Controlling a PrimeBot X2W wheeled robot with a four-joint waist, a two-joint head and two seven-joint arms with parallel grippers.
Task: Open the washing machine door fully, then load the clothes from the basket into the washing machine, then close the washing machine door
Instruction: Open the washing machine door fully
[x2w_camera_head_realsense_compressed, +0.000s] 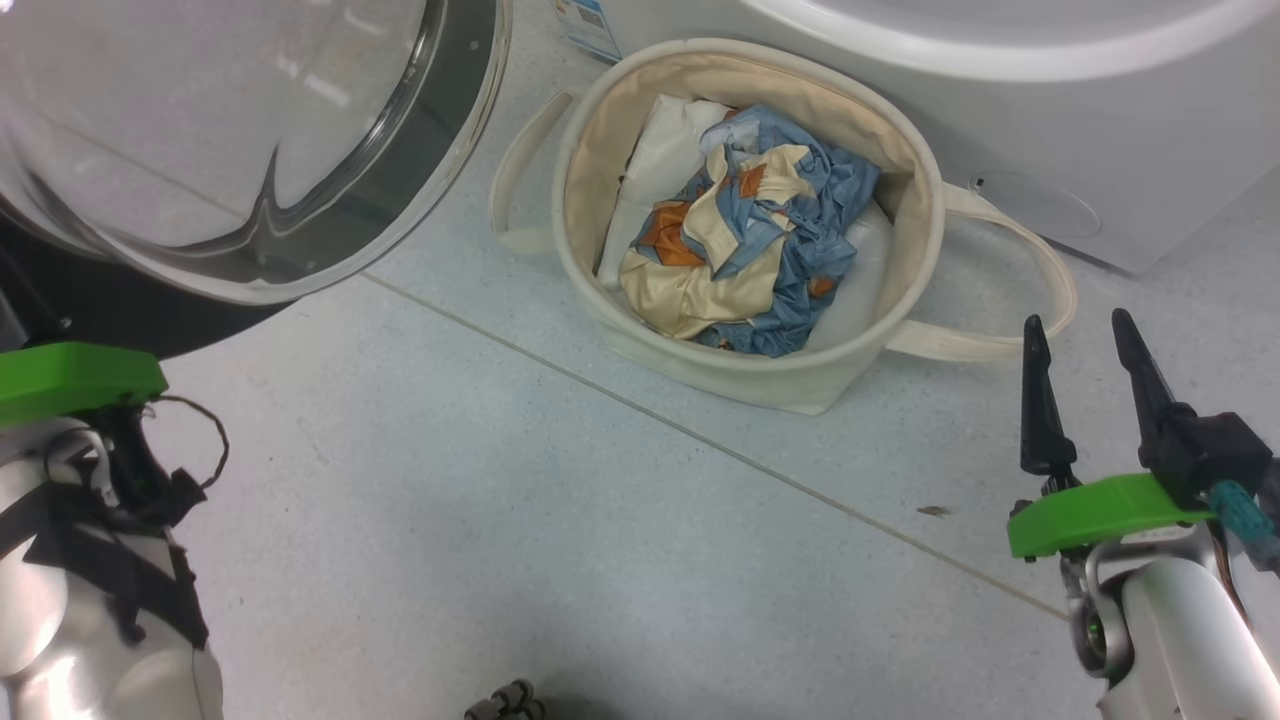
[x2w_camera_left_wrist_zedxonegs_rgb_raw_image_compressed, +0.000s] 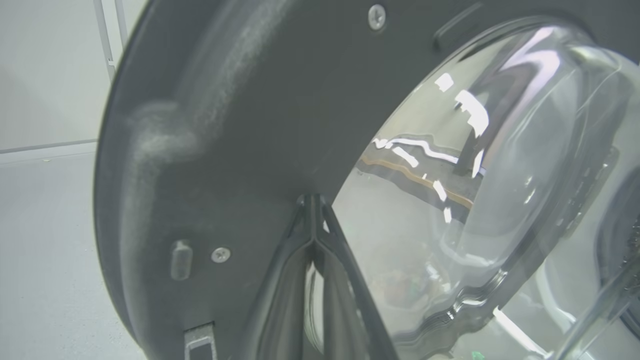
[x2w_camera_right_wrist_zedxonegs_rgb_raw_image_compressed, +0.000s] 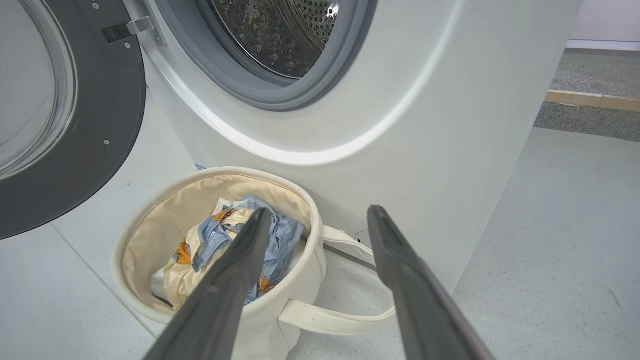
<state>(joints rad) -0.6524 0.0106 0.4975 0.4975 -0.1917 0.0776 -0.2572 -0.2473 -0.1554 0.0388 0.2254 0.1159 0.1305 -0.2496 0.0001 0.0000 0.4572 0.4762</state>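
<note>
Left gripper (x2w_camera_left_wrist_zedxonegs_rgb_raw_image_compressed: 312, 199) is clenched, tips at the dark inner rim of the washing machine door (x2w_camera_left_wrist_zedxonegs_rgb_raw_image_compressed: 210, 150), which is cut off by the frame. Right gripper (x2w_camera_head_realsense_compressed: 1076, 320) is released, just right of the basket (x2w_camera_head_realsense_compressed: 760, 375), where the clothes (x2w_camera_head_realsense_compressed: 745, 235) half-hide a white bundle (x2w_camera_head_realsense_compressed: 660, 150).

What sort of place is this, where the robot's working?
Probably a laundry area, perhaps a test room: a white front-loading washing machine with its door swung open, a fabric basket of clothes in front of it, on a pale tiled floor.
</note>
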